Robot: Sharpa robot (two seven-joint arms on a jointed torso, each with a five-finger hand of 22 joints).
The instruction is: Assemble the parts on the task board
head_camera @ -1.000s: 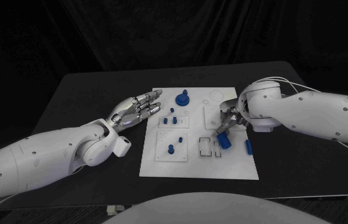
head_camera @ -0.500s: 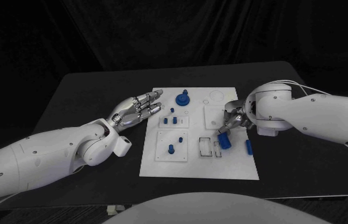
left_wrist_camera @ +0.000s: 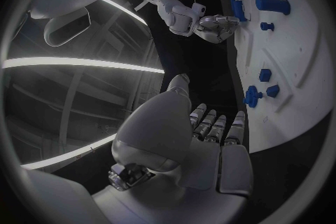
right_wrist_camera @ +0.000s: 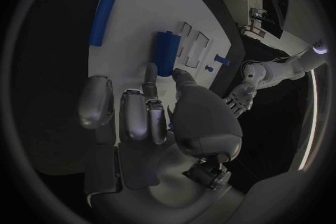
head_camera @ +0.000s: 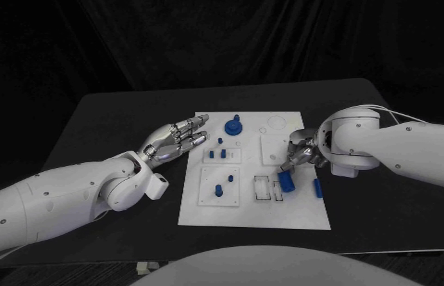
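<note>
Right hand (head_camera: 298, 152): fingers (right_wrist_camera: 150, 75) curled at a blue cylindrical part (right_wrist_camera: 166, 53) lying on the task board (head_camera: 305, 218) beside two rectangular slots; contact cannot be told, nothing gripped. Left hand (head_camera: 174, 139): fingers straight, slightly apart, empty, hovering at the board's left edge. Bare black table (head_camera: 111, 116) surrounds the board. No legible writing on the board.

Head cam: high, looks down at table (head_camera: 111, 113) from robot's near side, whole board (head_camera: 251, 215) in frame, both arms entering from sides. L wrist cam: behind left hand (left_wrist_camera: 183, 140), faces across board (left_wrist_camera: 294, 61) toward right hand (left_wrist_camera: 215, 27). R wrist cam: close over board (right_wrist_camera: 133, 22), behind right hand (right_wrist_camera: 150, 117), left hand (right_wrist_camera: 238, 98) far. All share board.
</note>
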